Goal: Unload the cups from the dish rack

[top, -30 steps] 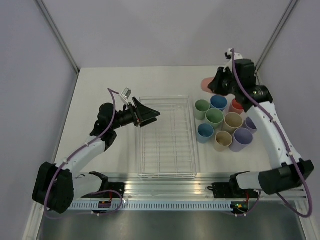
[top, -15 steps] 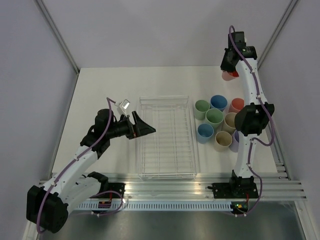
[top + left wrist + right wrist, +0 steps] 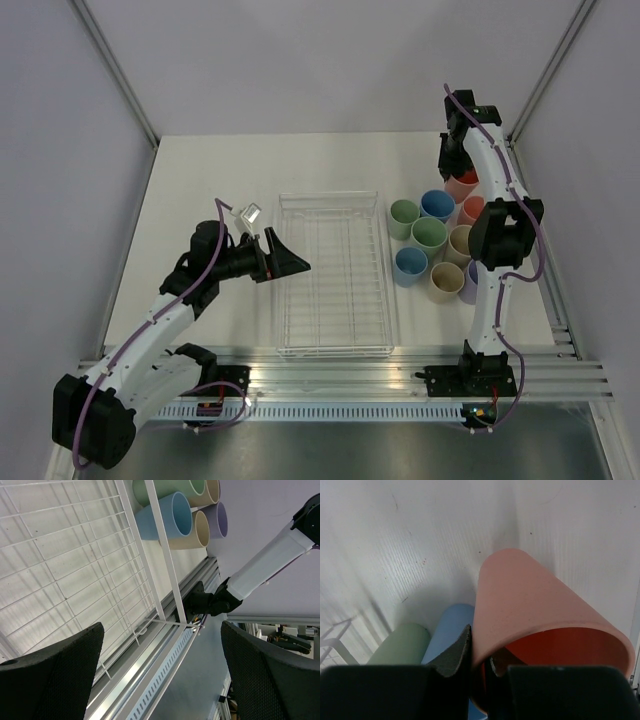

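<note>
A: Right, the hidden parts are taken first. The right gripper [image 3: 455, 172] is seen beyond the far right corner of the dish rack [image 3: 335, 349]. The right arm [image 3: 500, 240] is stood straight across the cups [image 3: 429, 233] gathered just right of the rack, so the right side of that cluster is covered.

B: And the lavender cup [image 3: 221, 520]?

A: It is shown plainly only in the left wrist view, past the rack's near right corner. From above it is almost wholly masked by the arm.

B: The grip cannot be read from above; the fingers are lost against the black wrist.

A: It is settled by the right wrist view. A salmon cup [image 3: 530, 605] is pinched at its rim, one finger inside the mouth and one outside the wall. Whether its base is set on the table [image 3: 220, 180] cannot be told. A blue cup [image 3: 447, 630] and a green cup [image 3: 402, 642] are glimpsed behind, both cut off by the finger.

B: Now the left side.

A: The left gripper [image 3: 285, 256] is held over the rack's left part, jaws spread wide, nothing between them. In its own view both pads are cropped by the bottom edge.

B: What has been changed?

A: A second ago the salmon cup was carried just beyond the rack's far right corner, with the arm bowed out to the right. It has been swung farther right, and the arm drawn upright. The left gripper, then over the rack's far left part, has been lowered and moved toward the rack's near side.
</note>
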### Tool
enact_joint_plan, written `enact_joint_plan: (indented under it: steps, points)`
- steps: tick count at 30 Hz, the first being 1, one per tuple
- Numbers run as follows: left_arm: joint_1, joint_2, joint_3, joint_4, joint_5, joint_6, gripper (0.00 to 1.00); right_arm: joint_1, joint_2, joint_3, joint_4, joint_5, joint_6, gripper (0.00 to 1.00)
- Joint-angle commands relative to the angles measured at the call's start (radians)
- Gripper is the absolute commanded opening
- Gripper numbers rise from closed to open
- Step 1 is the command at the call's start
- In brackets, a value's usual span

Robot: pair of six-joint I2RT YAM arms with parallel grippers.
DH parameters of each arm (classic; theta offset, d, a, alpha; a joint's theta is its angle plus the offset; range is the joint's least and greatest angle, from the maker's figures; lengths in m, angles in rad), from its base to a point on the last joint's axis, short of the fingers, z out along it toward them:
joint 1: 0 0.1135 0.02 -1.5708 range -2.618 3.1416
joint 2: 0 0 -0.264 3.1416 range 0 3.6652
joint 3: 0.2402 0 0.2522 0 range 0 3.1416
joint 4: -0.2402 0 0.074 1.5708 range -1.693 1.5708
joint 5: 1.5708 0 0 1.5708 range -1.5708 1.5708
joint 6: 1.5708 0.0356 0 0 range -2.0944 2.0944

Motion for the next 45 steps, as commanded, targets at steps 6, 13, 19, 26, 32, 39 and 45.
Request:
enact_joint_plan:
  steps: [6, 13, 19, 26, 32, 39, 45]
  points:
    - [-0.001, -0.034, -0.013, 0.003, 0.014, 0.046, 1.00, 0.002, 0.023, -0.054, -0.023, -0.030, -0.041, 0.01]
    - [-0.001, -0.050, 0.003, -0.015, 0.005, 0.049, 1.00, 0.001, 0.057, -0.002, -0.014, -0.013, -0.041, 0.13]
    - [-0.001, -0.062, 0.010, -0.041, -0.001, 0.053, 1.00, -0.002, 0.066, 0.004, 0.001, -0.005, -0.038, 0.20]
    - [-0.001, -0.074, 0.044, -0.069, -0.021, 0.062, 1.00, -0.004, -0.041, 0.004, 0.046, -0.005, -0.040, 0.48]
    - [-0.001, -0.076, 0.088, -0.095, -0.027, 0.073, 1.00, 0.007, -0.231, -0.029, 0.107, -0.076, -0.052, 0.98]
    - [-0.001, -0.096, 0.159, -0.158, -0.050, 0.102, 1.00, 0.105, -0.679, -0.429, 0.397, -0.373, -0.012, 0.98]
    - [-0.001, -0.139, 0.216, -0.219, -0.070, 0.119, 1.00, 0.244, -0.920, -0.611, 0.429, -0.459, 0.008, 0.98]
